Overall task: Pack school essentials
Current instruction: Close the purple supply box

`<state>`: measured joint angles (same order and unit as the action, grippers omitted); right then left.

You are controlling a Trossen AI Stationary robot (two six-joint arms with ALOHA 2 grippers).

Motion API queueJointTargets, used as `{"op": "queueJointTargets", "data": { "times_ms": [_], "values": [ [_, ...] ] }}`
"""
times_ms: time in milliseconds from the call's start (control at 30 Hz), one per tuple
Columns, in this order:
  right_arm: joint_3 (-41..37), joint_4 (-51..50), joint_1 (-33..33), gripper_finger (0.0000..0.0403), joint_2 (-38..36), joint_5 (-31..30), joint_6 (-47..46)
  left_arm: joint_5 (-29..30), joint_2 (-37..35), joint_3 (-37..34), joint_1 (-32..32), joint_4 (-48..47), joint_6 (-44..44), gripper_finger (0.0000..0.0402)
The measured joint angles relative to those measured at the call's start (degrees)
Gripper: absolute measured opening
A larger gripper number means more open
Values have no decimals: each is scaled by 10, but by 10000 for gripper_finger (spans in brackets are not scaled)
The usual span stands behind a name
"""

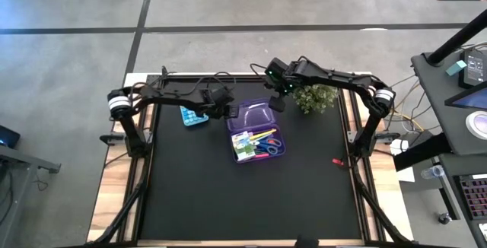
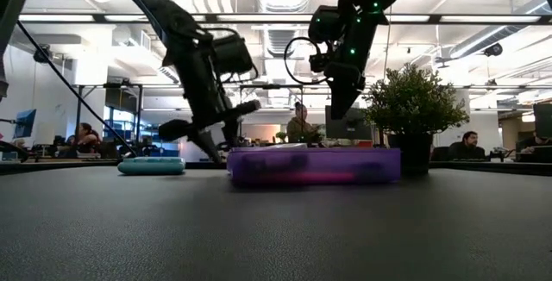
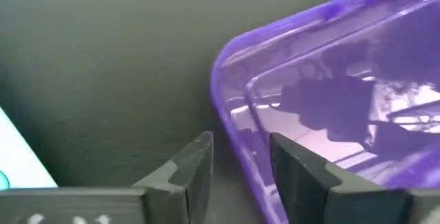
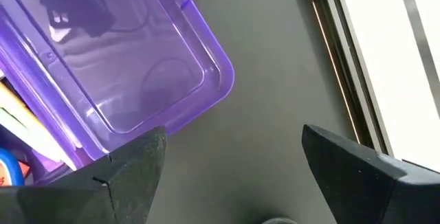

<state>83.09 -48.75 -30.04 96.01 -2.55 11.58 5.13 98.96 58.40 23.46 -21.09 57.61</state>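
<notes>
A purple see-through box lies on the black mat with its lid folded open toward the far edge. Inside are slim coloured pens, blue-handled scissors and a green-and-white packet. My left gripper is open and low at the lid's left corner; one finger stands inside the rim and one outside. My right gripper is wide open and raised over the mat beside the lid's far right corner. In the low view it hangs above the box. My left gripper has the lid's rim at the left corner between its two fingers, coming at it slanting down from the left. I cannot tell whether either finger touches the rim. The lid lies flat on the mat.
A teal case lies on the mat just left of my left gripper. A leafy potted plant stands at the far right, close to my right arm. A small red object lies near the mat's right edge. The near half of the mat is bare.
</notes>
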Motion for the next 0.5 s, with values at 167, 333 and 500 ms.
{"op": "queueJointTargets", "data": {
  "times_ms": [167,333,500],
  "values": [
    [0,0,0,328,0,0,6,14,15,0,1,3,7,100],
    [0,1,0,328,0,0,18,26,16,0,0,15,8,56],
    [0,1,0,328,0,0,19,27,16,0,0,15,8,6]
  ]
}}
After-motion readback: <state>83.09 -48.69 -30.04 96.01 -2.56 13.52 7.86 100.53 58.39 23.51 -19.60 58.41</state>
